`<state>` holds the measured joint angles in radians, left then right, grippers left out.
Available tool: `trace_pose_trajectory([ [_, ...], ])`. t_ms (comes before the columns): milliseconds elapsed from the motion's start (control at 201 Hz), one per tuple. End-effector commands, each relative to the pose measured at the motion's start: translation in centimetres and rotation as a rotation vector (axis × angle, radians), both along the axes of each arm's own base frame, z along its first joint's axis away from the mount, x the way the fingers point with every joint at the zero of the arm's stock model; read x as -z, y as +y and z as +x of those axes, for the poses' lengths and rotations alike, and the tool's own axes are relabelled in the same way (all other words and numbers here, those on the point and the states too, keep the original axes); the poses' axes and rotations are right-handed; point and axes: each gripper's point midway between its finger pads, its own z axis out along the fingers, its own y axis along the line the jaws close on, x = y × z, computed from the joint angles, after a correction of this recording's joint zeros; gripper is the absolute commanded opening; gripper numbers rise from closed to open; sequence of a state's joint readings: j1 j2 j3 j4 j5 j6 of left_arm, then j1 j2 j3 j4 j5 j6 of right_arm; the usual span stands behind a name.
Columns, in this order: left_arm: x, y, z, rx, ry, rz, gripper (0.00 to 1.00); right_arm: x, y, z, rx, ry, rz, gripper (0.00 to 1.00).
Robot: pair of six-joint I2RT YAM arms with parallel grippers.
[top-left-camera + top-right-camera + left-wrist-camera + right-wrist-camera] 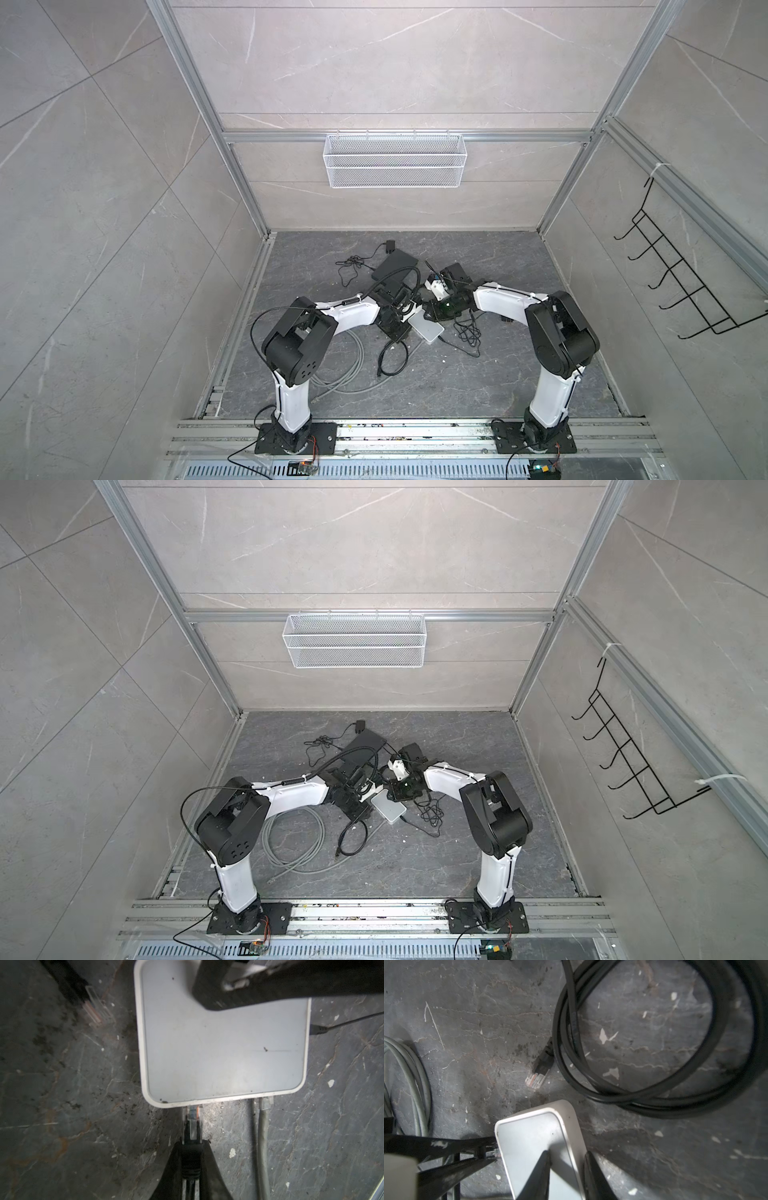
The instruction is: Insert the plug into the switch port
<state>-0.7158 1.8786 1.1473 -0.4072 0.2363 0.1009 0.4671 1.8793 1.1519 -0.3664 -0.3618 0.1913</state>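
We list, by size, with every place taken from the switch:

1. Floor (498, 374): dark slate, under the switch and all cables.
2. Basket (394, 160): white mesh, on the wall well behind the switch.
3. Hook rack (681, 274): black wire, on the side wall well to the switch's right in both top views.
4. Black box (395, 266): flat, lying beyond the switch.
5. Switch (224, 1053): white, flat on the floor between the two arms.
6. Black cable (633, 1098): coiled near the switch's corner.
7. Grey cable (263, 1147): its end is seated in the switch's port edge.
8. Right gripper (567, 1153): its jaws stand apart, one finger over the switch's top and the other just off its side. We cannot tell whether it presses down.
9. Left gripper (191, 1147): clamped on the plug's black boot, facing the port edge.
10. Thin lead (318, 1029): joins the switch's side.
11. Plug (192, 1120): clear, with its tip at the port edge. We cannot tell how far in it sits.
12. Spare plug (536, 1078): loose, just off the corner.
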Motion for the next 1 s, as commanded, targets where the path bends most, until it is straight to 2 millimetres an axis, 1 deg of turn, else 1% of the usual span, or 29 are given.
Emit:
trace_pose_trajectory([
  [0, 2.1, 1.8, 0.7, -0.073, -0.008, 0.105, 0.11, 3.7, -1.8, -3.1, 0.018, 0.147, -0.108, 0.29],
  [85, 2.2, 1.8, 0.9, -0.077, -0.012, 0.108, 0.11, 3.8, -1.8, -3.0, 0.018, 0.151, -0.11, 0.28],
  [209, 2.3, 1.7, 0.5, -0.059, -0.001, 0.144, 0.1, 3.9, -1.6, -3.0, 0.027, 0.159, -0.098, 0.28],
  [314, 2.5, 2.2, 0.3, -0.072, 0.007, 0.179, 0.1, 3.8, -1.4, -2.8, 0.031, 0.16, -0.094, 0.27],
  [423, 2.8, 3.4, 0.4, -0.096, 0.002, 0.244, 0.09, 3.8, -1.2, -2.7, 0.035, 0.163, -0.088, 0.27],
  [537, 2.8, 3.5, 0.5, -0.11, -0.013, 0.243, 0.09, 3.8, -1.1, -2.7, 0.035, 0.167, -0.081, 0.27],
  [587, 2.7, 3.6, 0.9, -0.133, -0.026, 0.247, 0.09, 3.9, -1.1, -2.7, 0.034, 0.17, -0.079, 0.27],
  [647, 2.6, 3.4, 1.3, -0.15, -0.045, 0.238, 0.09, 4.0, -1.1, -2.8, 0.035, 0.175, -0.079, 0.27],
  [751, 2.6, 2.3, 1.1, -0.119, -0.031, 0.186, 0.09, 4.1, -1.0, -2.9, 0.033, 0.18, -0.075, 0.27],
  [926, 2.9, 2.1, 0.7, -0.088, -0.021, 0.204, 0.09, 3.7, -0.8, -3.0, 0.027, 0.183, -0.058, 0.26],
  [990, 2.9, 1.6, 0.7, -0.073, -0.013, 0.192, 0.09, 3.6, -0.6, -3.0, 0.024, 0.184, -0.051, 0.26],
])
